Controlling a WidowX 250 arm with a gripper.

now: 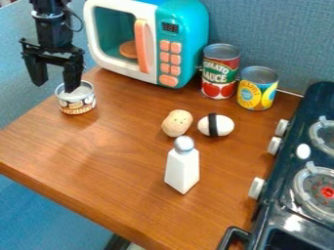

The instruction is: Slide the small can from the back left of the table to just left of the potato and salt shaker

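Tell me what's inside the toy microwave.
Through the window of the toy microwave, a round orange piece shows low inside. The door handle hides part of it, and the white frame covers the interior's edges.

Things on a Wooden Table

On the brown wooden table (98,151) there stand a toy microwave (184,58), a red can (220,73), a yellow can (257,93) and a low can (77,104). Near the middle are a tan toy (177,123), a banded white toy (225,125) and a white shaker (182,168).

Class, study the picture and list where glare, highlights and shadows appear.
Camera view: bright glare on the glossy dark stove, near its front edge; a highlight on the metal cap of the white shaker; soft shadows on the wooden counter; little surface detail in the black tool.
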